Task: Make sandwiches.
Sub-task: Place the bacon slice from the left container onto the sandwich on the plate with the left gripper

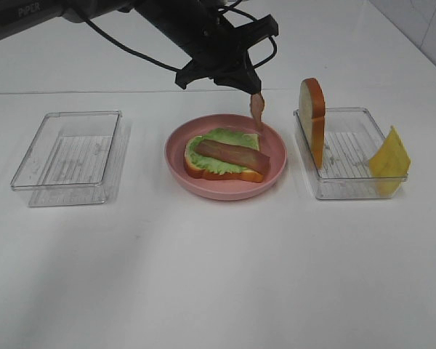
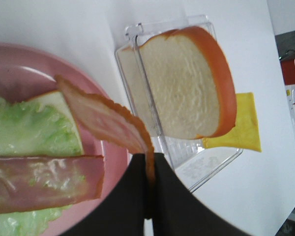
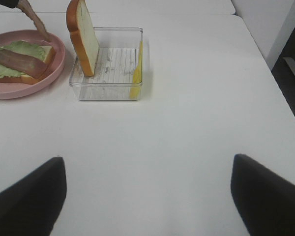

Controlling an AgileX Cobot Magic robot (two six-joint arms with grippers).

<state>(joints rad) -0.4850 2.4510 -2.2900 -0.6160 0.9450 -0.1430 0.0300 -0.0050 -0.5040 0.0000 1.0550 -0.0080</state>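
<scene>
- Exterior high view: the second bacon strip (image 1: pixel 257 109) hangs nearly upright over the far right edge of the pink plate (image 1: pixel 225 193); the left gripper (image 1: pixel 253 90) pinches its top end, jaws closed hard on it; whether the lower tip touches the plate cannot be told.
- On the plate lies the bottom bread slice (image 1: pixel 192 164), covered by the lettuce leaf (image 1: pixel 214 138); the first bacon strip (image 1: pixel 231 154) lies slantwise across the green.
- Just right of the plate sits a clear tray (image 1: pixel 349 190); the top bread slice (image 1: pixel 314 116) stands on edge against the tray wall nearest the plate; the cheese square (image 1: pixel 389 156) leans on the wall farthest from the plate.
- Left of the plate, well apart, sits a second clear tray (image 1: pixel 65 156).
- The right gripper (image 3: pixel 147 196) shows only in its own wrist view; its fingers are spread wide with nothing between them, over bare table, with the first tray roughly between it and the plate.
- The step in hand looks like laying the second strip beside the first; it would go best carried inward over the uncovered lettuce, free end lowered first, laid parallel to the first strip, and let go only once flat; released here, it would likely land on the rim.
</scene>
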